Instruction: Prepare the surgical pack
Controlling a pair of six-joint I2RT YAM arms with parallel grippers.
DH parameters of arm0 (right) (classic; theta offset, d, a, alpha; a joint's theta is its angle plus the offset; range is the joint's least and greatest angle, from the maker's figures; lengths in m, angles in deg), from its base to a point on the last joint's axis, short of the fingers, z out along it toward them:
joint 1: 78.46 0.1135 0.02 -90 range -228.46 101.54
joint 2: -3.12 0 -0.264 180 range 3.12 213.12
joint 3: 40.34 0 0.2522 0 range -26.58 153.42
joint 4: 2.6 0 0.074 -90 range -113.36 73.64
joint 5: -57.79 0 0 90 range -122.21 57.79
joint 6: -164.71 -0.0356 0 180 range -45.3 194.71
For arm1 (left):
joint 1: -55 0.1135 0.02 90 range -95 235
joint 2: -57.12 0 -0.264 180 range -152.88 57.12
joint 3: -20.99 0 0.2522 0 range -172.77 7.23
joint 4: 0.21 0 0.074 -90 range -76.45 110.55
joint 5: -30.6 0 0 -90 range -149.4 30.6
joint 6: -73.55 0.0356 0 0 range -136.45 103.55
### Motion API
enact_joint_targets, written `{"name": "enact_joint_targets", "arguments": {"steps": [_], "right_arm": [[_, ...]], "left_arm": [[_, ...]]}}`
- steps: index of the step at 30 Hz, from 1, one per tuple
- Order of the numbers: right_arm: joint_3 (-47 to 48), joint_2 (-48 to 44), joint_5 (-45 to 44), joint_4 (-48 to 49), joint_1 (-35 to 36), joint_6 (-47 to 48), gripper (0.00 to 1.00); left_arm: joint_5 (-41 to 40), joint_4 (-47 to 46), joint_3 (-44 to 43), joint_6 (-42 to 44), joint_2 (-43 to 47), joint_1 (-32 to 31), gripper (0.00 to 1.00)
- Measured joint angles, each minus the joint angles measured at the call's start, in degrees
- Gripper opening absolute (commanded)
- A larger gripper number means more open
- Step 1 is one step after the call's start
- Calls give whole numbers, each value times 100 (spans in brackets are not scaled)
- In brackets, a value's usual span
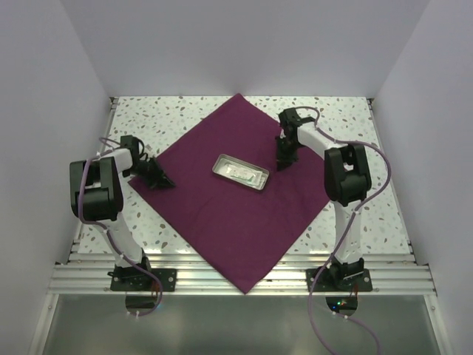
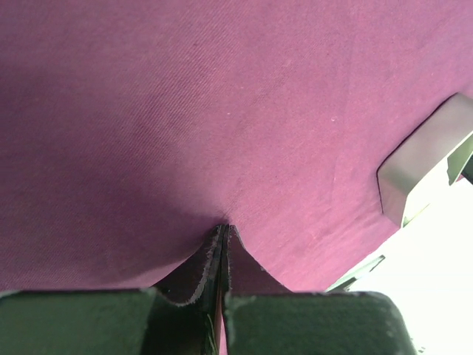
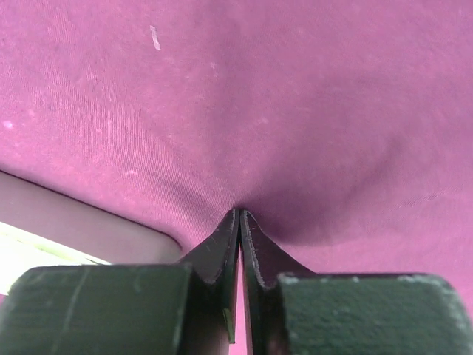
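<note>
Dark magenta-purple cloth sheet (image 1: 222,214) on speckled counter (image 1: 347,118), small shiny rectangular steel tray (image 1: 241,172) at centre; L fingers (image 2: 198,270) & R fingers (image 3: 214,255) each pressed together, pinching fabric.

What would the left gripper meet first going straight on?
The purple cloth: the left gripper is shut on a fold of it. The steel tray probably lies off that line.

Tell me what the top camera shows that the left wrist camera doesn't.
Only the top camera shows the whole cloth spread as a diamond on the speckled table, with the right gripper down on it beside the tray. Only the left wrist camera shows, close up, the left gripper shut, pinching a pucker of cloth. Both show the purple cloth and the steel tray.
</note>
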Motion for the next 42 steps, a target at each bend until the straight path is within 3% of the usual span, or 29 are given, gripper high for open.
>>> {"name": "enact_joint_targets", "arguments": {"steps": [2, 3, 4, 7, 13, 20, 29, 42], "right_arm": [[-164, -127, 52, -9, -61, 107, 28], [-201, -170, 46, -39, -72, 168, 35], [-210, -197, 33, -85, -72, 238, 52], [-212, -291, 37, -232, -70, 376, 59], [-280, -798, 328, -463, -31, 151, 54], [-1198, -1366, 660, -129, 175, -879, 42], [-1469, -1244, 852, 238, 291, -1495, 38], [-960, -695, 787, 96, 354, -1189, 24]], "left_arm": [[28, 2, 0, 98, 13, 0, 11], [33, 7, 0, 144, 28, -2, 18], [33, 20, 0, 197, 59, -7, 23], [-138, 122, -7, 361, 299, -11, 32], [-411, 308, -337, 555, 1021, -122, 34], [-638, 407, -426, 570, 1762, -439, 34], [-778, 704, -424, 579, 2297, -492, 34], [-964, 826, -284, 592, 2636, -492, 34]]}}
